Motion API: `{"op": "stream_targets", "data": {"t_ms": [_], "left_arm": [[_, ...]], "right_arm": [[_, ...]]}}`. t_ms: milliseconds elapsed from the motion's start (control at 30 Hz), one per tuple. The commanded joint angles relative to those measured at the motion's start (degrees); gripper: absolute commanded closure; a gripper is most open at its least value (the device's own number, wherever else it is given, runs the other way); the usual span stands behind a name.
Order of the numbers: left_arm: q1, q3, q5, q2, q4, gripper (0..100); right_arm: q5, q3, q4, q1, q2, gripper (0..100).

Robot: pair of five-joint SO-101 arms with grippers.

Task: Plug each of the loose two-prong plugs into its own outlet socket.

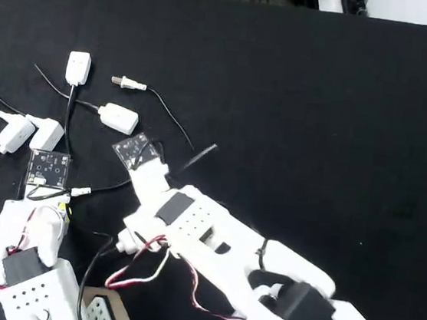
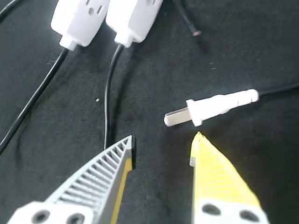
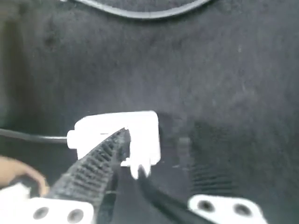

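Left gripper (image 2: 163, 137) — grey and yellow jaws spread wide, holding nothing. Loose white two-prong plug (image 2: 210, 106) on a black cord lies on the black tabletop (image 2: 233, 56), just off the yellow tip. Right gripper (image 3: 154, 137) — jaws apart, one tip over a white rectangular outlet socket (image 3: 140, 123).

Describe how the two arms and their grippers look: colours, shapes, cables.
The left arm and right arm have white shells, black motor blocks and red and white wires. The left gripper has ribbed, pointed fingers, one grey, one yellow, on white bases with screw holes. The right gripper has dark ribbed fingers.
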Motion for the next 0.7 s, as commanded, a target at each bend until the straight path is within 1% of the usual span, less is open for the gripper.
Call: {"op": "stream_targets", "data": {"t_ms": [0, 167, 267, 333, 467, 500, 567, 667], "left_arm": [[1.98, 1.01, -0.44, -0.26, -1.14, 80], [4.53, 0.31, -1.49, -0.26, -0.88, 80], [7.60, -2.59, -5.19, -0.26, 3.08, 80], [10.86, -5.32, -5.36, -0.26, 6.33, 80], [20.18, -11.30, -5.27, -0.26, 10.81, 80], [22.99, -12.09, -4.48, -0.18, 11.08, 79], [28.70, -11.56, -2.37, -0.09, 9.67, 79], [33.98, -10.77, -0.79, 0.88, 8.09, 79]], "right_arm": [[-0.09, 1.54, 7.30, 1.32, -9.19, 71.2], [0.35, 1.54, 15.91, 1.58, -23.08, 71.2], [5.01, 1.45, 22.86, 1.32, -30.64, 71.2], [7.82, 0.22, 27.87, 2.37, -34.77, 71.2], [12.40, -6.11, 38.59, 9.14, -38.90, 71.9], [13.54, -8.13, 40.88, 11.16, -38.99, 73.6], [17.32, -11.38, 43.60, 15.21, -38.81, 80.7], [23.21, -13.14, 42.73, 22.68, -38.64, 97.2]]}}
